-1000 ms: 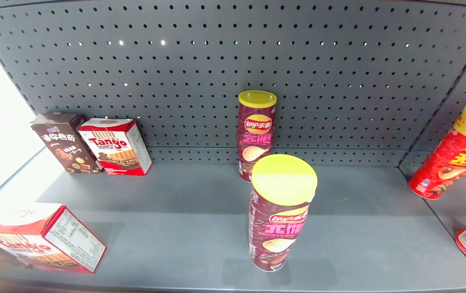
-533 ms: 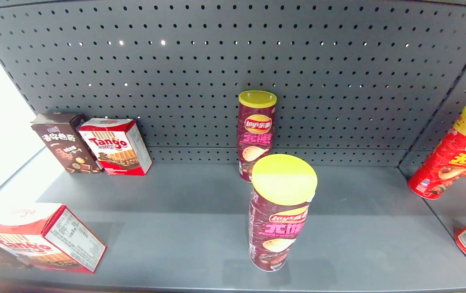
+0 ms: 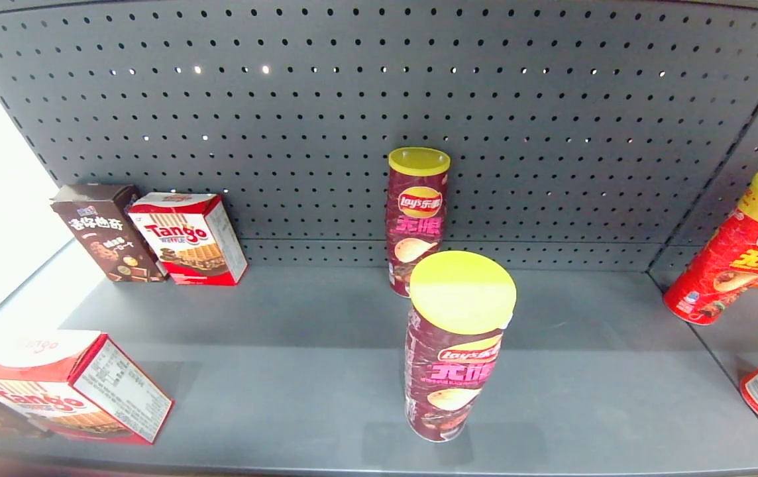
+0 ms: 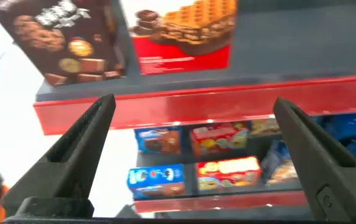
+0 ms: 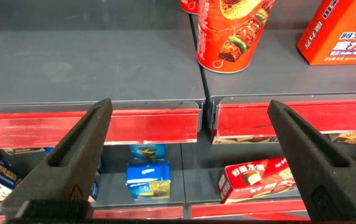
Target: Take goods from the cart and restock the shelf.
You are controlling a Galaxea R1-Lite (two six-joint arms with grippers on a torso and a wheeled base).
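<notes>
On the grey shelf (image 3: 286, 397) two maroon chip cans with yellow lids stand upright: one near the front (image 3: 453, 348), one at the pegboard back (image 3: 416, 218). My left gripper (image 4: 193, 109) is open and empty, just in front of the shelf's red front edge (image 4: 184, 109), below a dark cookie box (image 4: 66, 37) and a red wafer box (image 4: 181, 34). My right gripper (image 5: 190, 106) is open and empty, facing the red shelf edge (image 5: 91, 124) beside a red chip can (image 5: 228, 34).
Two boxes, dark brown (image 3: 104, 232) and red wafer (image 3: 190, 238), stand at the back left. Another wafer box (image 3: 67, 387) lies at the front left. Red cans (image 3: 737, 248) stand on the adjoining shelf at right. Lower shelves hold blue and red packets (image 5: 148, 180).
</notes>
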